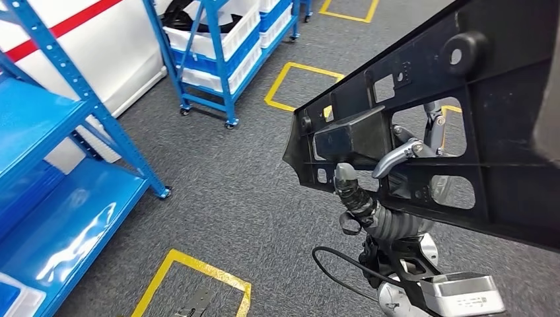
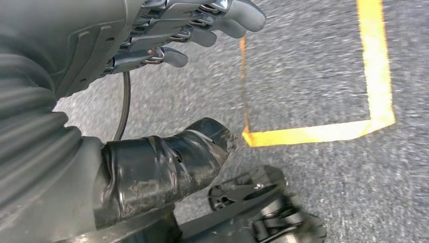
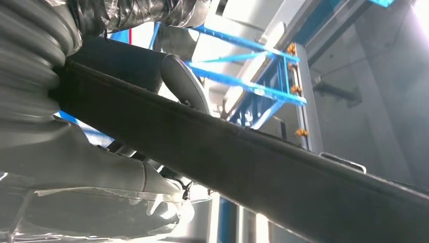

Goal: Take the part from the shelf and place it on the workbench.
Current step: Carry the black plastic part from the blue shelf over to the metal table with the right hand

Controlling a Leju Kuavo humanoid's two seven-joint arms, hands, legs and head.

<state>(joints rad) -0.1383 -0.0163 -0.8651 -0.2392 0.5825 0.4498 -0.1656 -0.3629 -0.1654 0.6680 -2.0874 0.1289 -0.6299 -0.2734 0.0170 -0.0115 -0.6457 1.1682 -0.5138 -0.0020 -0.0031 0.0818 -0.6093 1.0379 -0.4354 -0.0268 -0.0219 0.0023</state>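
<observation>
the part [image 1: 462, 125] is off the blue shelf [image 1: 59, 165], gripped aloft over the floor by the right hand [image 1: 370, 191], left hand [image 2: 167, 30] loosely curled, empty; placing on the tabletop remains.

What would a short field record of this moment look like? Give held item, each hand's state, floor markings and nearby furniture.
held item: large black plastic part with cut-out openings, lifted above the floor
right hand: grips the part, fingers hooked through an opening
left hand: holds nothing, fingers apart, hanging over the grey floor
floor markings: yellow tape squares on grey carpet
furniture: blue shelf to the left; blue wheeled rack with white bins further off
workbench: cannot tell from these views
</observation>
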